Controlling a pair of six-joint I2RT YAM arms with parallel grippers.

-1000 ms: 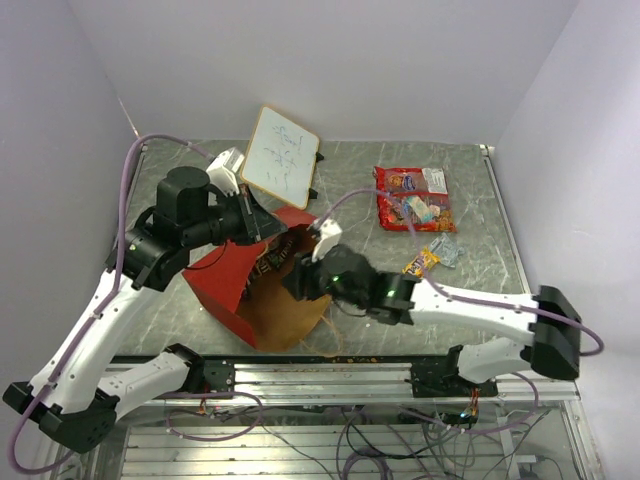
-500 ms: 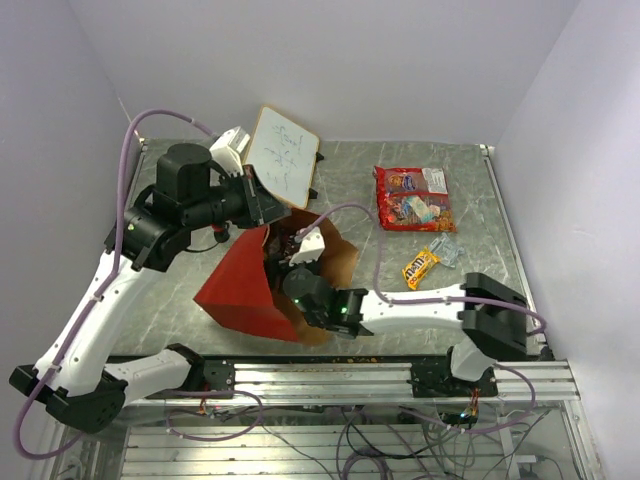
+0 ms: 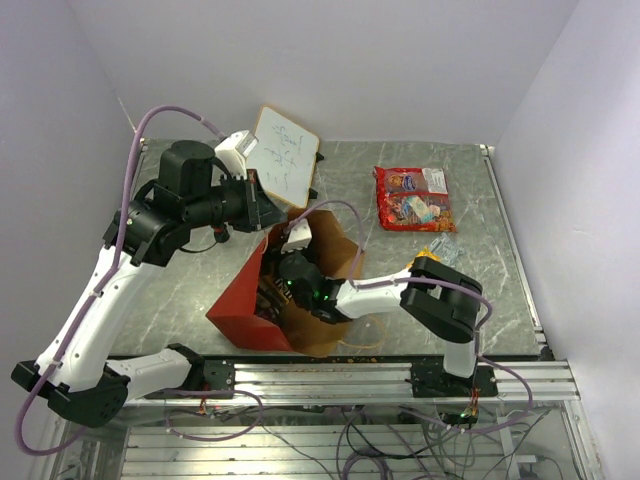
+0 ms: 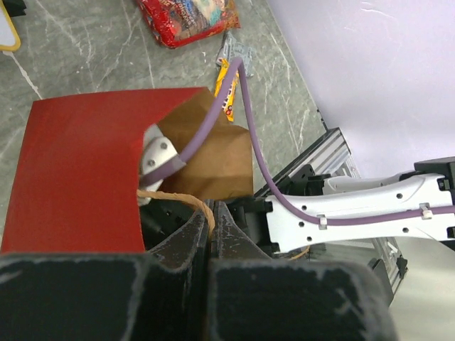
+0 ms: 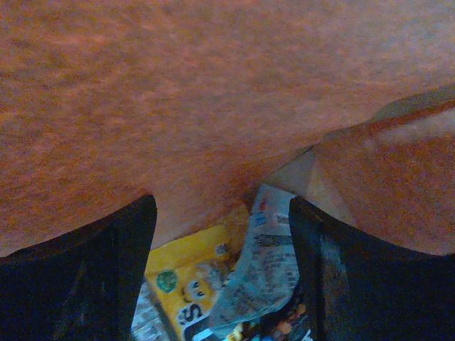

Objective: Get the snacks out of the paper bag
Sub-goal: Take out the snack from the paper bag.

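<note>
On the grey marble worktop (image 3: 350, 170), the red paper bag (image 3: 238, 305) sits lower centre. My left gripper (image 4: 213, 213) pinches its tan twisted-paper handle (image 4: 174, 197). My right gripper (image 5: 220, 213), jaws wide, hangs inside over a yellow shiny packet (image 5: 188, 277) and a silver packet (image 5: 259, 263).

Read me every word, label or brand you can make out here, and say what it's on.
"S": lone letter on the yellow packet inside the paper bag; rest cut off.
Handwriting on the whiteboard: too small to read.
Print on the red candy bag: too blurred.
Print on the silver packet: too blurred.
</note>
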